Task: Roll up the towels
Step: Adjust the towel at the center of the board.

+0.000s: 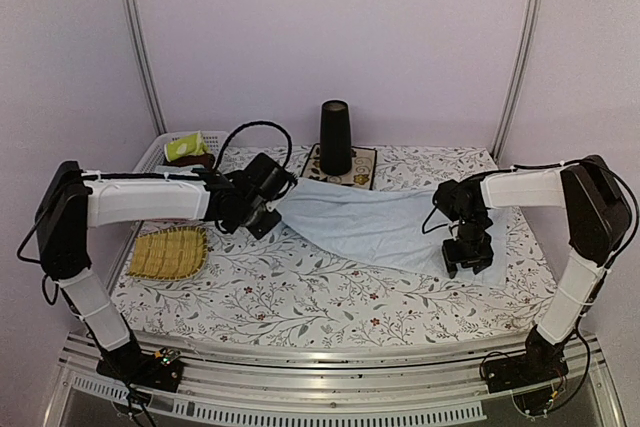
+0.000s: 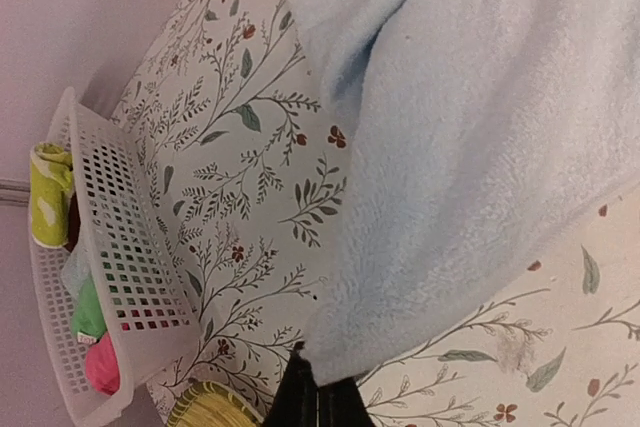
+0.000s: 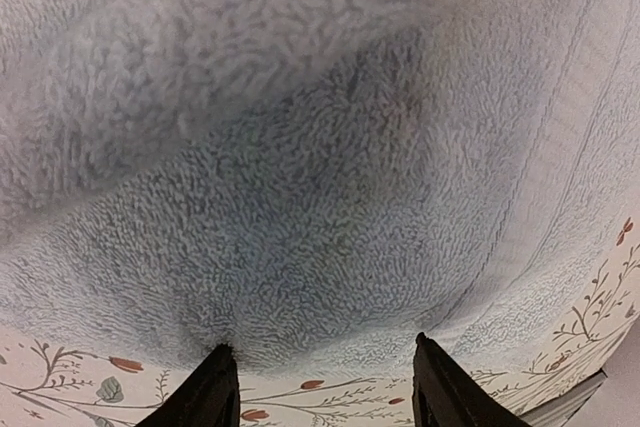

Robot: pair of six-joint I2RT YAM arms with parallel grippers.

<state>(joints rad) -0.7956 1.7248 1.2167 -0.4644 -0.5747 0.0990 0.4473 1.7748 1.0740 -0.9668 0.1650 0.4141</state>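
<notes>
- My left arm reaches flat across the table to the right; the left gripper (image 1: 280, 197) is clamped tight on the left end of the light blue towel (image 1: 370, 222).
- Behind that arm, the white perforated basket (image 2: 130, 277) holds the yellow-green towel (image 2: 48, 197), rolled, plus something green and something pink I can't identify.
- The woven straw tray (image 1: 170, 252) lies in front of the arm.
- The blue towel spreads across the flowered tablecloth (image 1: 300, 297) between both grippers.
- My right arm bends down; the right gripper (image 1: 468, 262) points at the towel's right edge, fingers (image 3: 215, 392) spread, gripping nothing.
</notes>
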